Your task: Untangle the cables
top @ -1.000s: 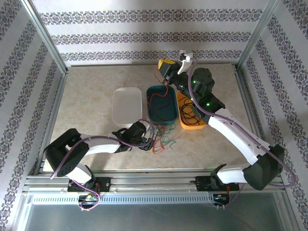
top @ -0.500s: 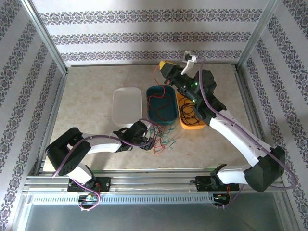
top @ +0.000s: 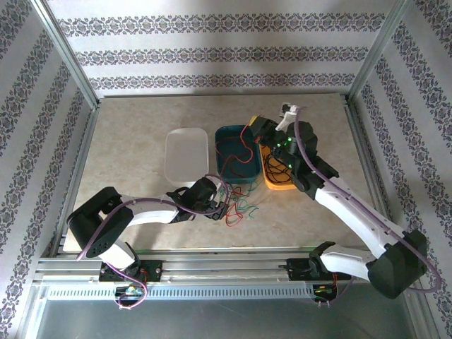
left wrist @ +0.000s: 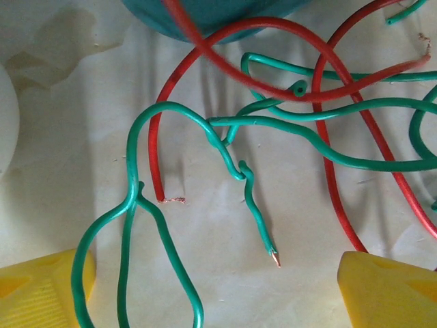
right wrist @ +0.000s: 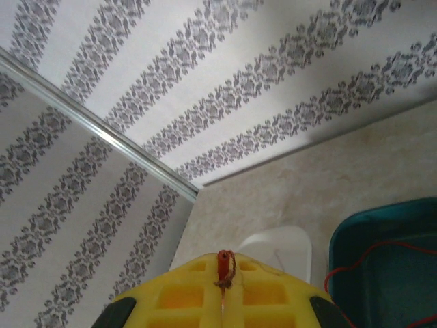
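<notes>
I read the left tool as open: its yellow fingertips stand wide apart, low over the bench, gripping nothing. The loose cables, green and red strands crossing one another, lie on the bench between and ahead of those fingertips, just beside the teal tray. The right tool is closed on a red wire above the tray's far right corner; the wire trails down into the tray. Black wires lie in the orange tray.
</notes>
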